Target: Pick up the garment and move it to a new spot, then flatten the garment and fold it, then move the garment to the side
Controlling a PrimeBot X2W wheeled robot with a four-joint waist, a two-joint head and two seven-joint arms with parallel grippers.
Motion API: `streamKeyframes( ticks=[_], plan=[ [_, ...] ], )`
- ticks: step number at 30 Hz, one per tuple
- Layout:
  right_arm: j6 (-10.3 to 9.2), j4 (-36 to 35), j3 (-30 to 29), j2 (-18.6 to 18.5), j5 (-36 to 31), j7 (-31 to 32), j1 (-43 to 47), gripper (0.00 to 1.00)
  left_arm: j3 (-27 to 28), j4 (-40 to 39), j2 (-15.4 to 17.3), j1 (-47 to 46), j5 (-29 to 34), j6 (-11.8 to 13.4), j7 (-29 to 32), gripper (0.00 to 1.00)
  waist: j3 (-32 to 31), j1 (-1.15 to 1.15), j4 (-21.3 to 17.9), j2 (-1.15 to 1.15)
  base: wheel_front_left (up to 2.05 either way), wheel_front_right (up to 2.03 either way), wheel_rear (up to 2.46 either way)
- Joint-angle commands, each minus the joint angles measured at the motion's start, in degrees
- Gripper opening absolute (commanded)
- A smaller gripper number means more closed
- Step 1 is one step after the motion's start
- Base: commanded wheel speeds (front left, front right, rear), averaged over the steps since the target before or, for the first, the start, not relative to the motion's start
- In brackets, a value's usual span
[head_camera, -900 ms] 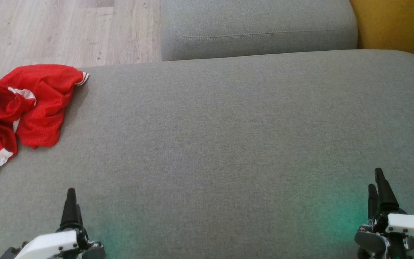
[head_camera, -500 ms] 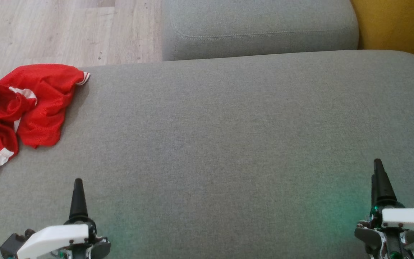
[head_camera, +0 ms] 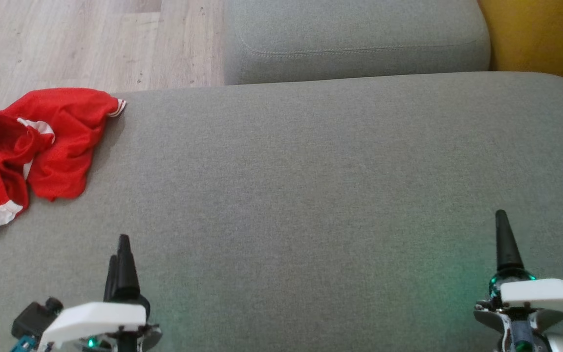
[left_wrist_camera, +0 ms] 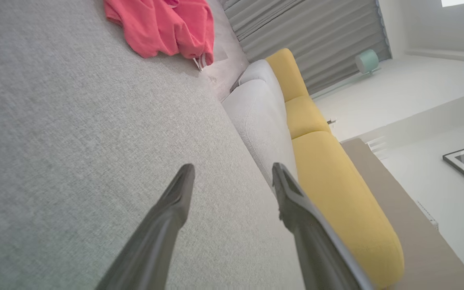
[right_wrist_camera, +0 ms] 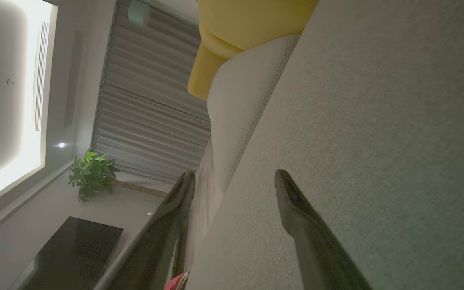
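Note:
The garment is a crumpled red jersey with white trim, lying at the far left edge of the grey cushion; the left wrist view has the garment at its top. My left gripper hovers over the cushion's near left, well short of the garment, its jaws open and empty. At the near right, my right gripper is also open with nothing between its fingers. A small red scrap of the garment peeks at the bottom of the right wrist view.
A second grey cushion lies behind the first. Wooden floor shows at the upper left, past the cushion's edge beside the garment. A yellow sofa section stands at the upper right. Bare cushion spreads between the two grippers.
Both grippers have moved a little forward over the cushion, the left one also to the right. The garment lies as before.

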Motion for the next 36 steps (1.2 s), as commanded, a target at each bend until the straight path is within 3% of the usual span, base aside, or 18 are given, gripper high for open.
streamKeyframes(
  ticks=[1,36],
  plan=[
    [-0.01,-2.39,0.87,-0.32,-1.88,-0.66,-0.74,1.0,0.29,-2.33,0.29,-0.66,1.94,0.14,-0.6,1.0,-0.06,0.0,0.02,0.0,0.0,0.0,0.0],
    [-0.03,-4.25,6.39,-0.46,-29.08,-6.57,0.45,1.0,-3.18,-1.82,0.36,1.87,29.19,2.56,-6.55,1.0,-0.53,0.0,0.56,0.0,0.0,0.0,0.0]
  ],
)
